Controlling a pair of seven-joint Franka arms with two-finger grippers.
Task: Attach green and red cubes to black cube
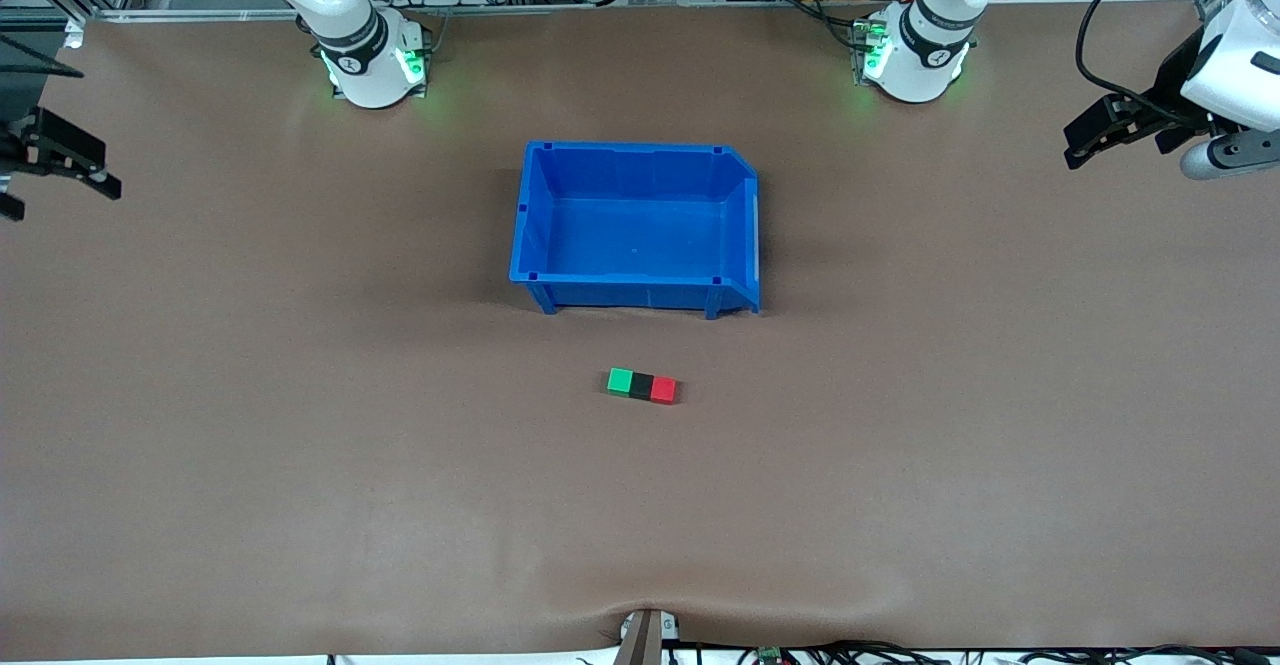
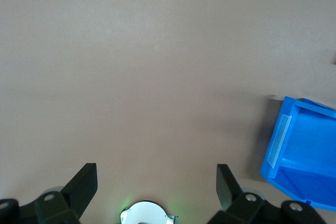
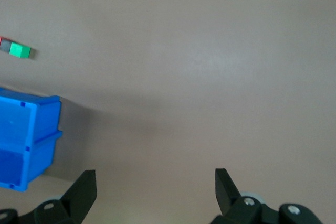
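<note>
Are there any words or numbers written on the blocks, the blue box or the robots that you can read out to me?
No readable words or numbers anywhere.
green cube, black cube, red cube: plain faces, no writing.
blue bin: no writing; the clear strip on its wall in the left wrist view is blank.
Robot bases: each has a small dark round mark, too small to read.
left gripper and right gripper: open, at the table's ends, no labels.

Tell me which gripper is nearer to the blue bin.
Left. The left gripper hangs over the table's left-arm end; the right gripper over its right-arm end, farther from the blue bin.
</note>
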